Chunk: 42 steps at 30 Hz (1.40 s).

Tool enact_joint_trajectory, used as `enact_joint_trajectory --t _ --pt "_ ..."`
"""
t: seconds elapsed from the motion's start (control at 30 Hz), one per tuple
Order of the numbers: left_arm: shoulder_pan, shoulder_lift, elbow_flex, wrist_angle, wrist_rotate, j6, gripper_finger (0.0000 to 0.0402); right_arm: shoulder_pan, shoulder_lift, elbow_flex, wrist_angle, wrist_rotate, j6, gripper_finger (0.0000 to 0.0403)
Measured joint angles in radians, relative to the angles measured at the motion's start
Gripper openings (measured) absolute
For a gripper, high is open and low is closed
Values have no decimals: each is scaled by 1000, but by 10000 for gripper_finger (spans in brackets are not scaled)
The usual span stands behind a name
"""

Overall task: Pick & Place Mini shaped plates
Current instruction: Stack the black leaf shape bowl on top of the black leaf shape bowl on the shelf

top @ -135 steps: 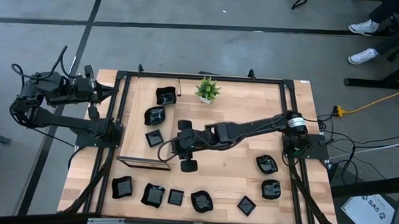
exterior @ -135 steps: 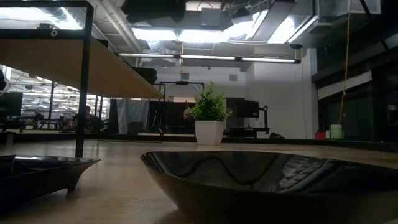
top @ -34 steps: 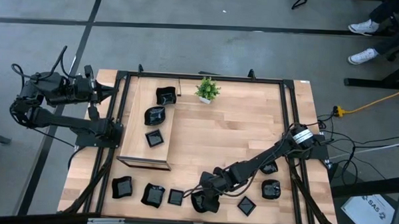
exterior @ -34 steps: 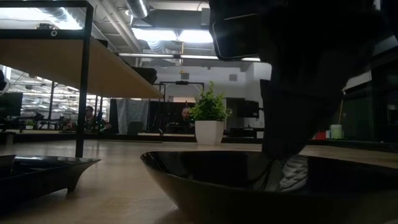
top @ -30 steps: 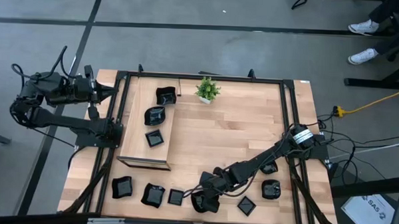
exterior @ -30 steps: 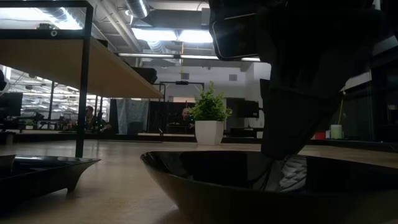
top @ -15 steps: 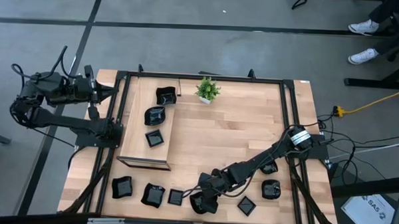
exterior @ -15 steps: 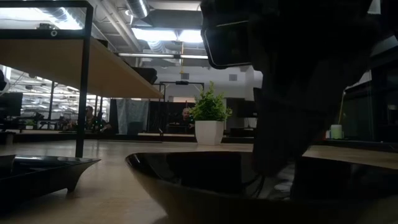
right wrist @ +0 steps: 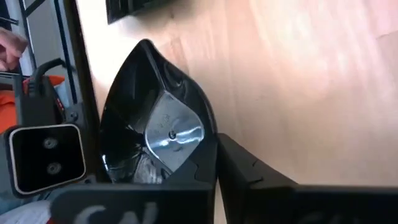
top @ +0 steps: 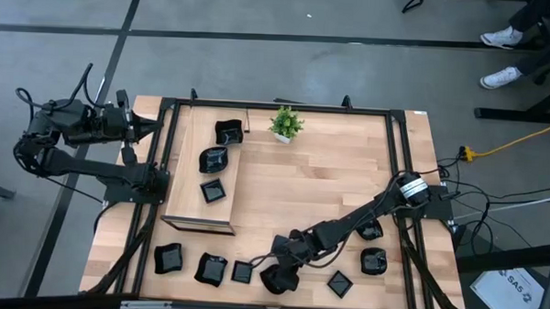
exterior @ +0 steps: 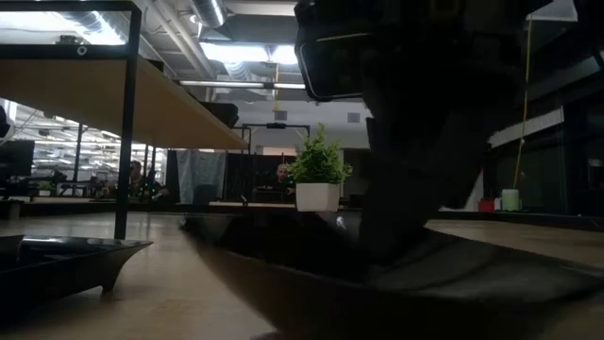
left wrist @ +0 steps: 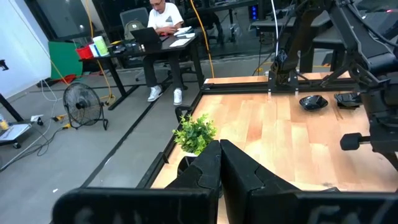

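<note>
My right gripper [top: 278, 276] is shut on one mini shaped plate [right wrist: 155, 134], a glossy black dish with a pointed corner, at the table's near edge. The low view shows this plate [exterior: 283, 269] tilted, close to the camera. Other black plates lie in a row along the near edge [top: 210, 268] and to the right [top: 374, 262]. Three more [top: 212, 159] sit on a raised wooden shelf [top: 186, 206] at the left. My left gripper [top: 152, 124] is shut and touches nothing, beyond the table's far left corner. My right gripper pinches the plate's rim [right wrist: 208, 146] between its two fingers, on the side toward the table's right. The fingers slant down from the right. The plate is tilted, its free side raised; whether its underside rests on the table, I cannot tell.
A small potted plant [top: 285, 123] stands at the far edge. A black metal frame [top: 403, 177] runs around the tabletop. Bare wood [top: 320, 184] lies between the shelf and the right rail. People sit at desks in the room beyond.
My right gripper has shut on the plate's rim and shifted a little toward the table's left edge. The plate, lying flat before, has slid left with it and tipped up.
</note>
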Motion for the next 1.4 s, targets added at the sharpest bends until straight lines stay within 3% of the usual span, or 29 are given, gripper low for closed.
enact_joint_trajectory --t 0.67,0.83,1.2,1.4 --pt "0 0 0 0 0 0 4 -144 -195 0 -46 -36 -231 3" --pt "0 0 0 0 0 0 4 -193 -228 18 -59 34 -350 3" --pt "0 0 0 0 0 0 4 -281 -227 190 -94 199 -729 3" --pt "0 0 0 0 0 0 4 -330 -227 223 -42 306 -829 3"
